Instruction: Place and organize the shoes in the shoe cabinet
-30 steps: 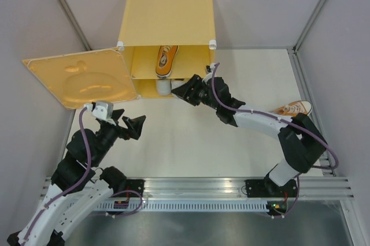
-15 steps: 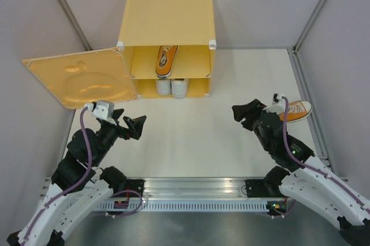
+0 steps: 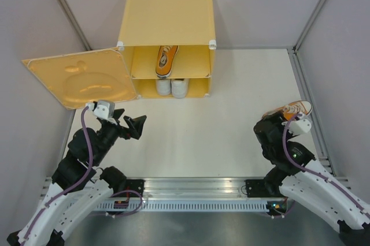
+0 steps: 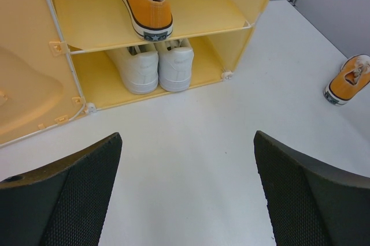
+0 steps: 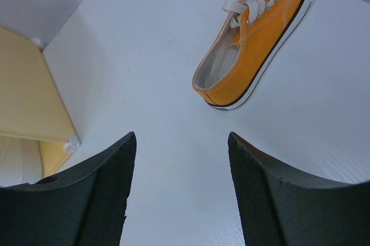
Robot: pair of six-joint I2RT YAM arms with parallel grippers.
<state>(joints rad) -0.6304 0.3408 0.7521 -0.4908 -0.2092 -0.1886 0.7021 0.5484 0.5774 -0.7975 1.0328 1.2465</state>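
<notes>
The yellow-orange shoe cabinet (image 3: 167, 15) stands at the back with its door (image 3: 81, 78) swung open to the left. One orange sneaker (image 3: 166, 60) lies on the upper shelf and also shows in the left wrist view (image 4: 145, 0). The white pair (image 3: 171, 87) sits side by side on the lower shelf (image 4: 159, 67). The second orange sneaker (image 3: 292, 109) lies on the table at the right (image 5: 260, 32). My right gripper (image 3: 267, 130) is open and empty, just short of that sneaker's heel (image 5: 182, 136). My left gripper (image 3: 132, 125) is open and empty, facing the cabinet (image 4: 188, 142).
The open door juts out over the table's left side beside my left arm. Grey walls and metal frame posts (image 3: 312, 9) enclose the table. A metal rail (image 3: 196, 185) runs along the near edge by the arm bases.
My right arm has pulled back from the cabinet's lower shelf and swung right to the orange sneaker on the table. Both white shoes now show on the lower shelf. The left arm has not moved.
</notes>
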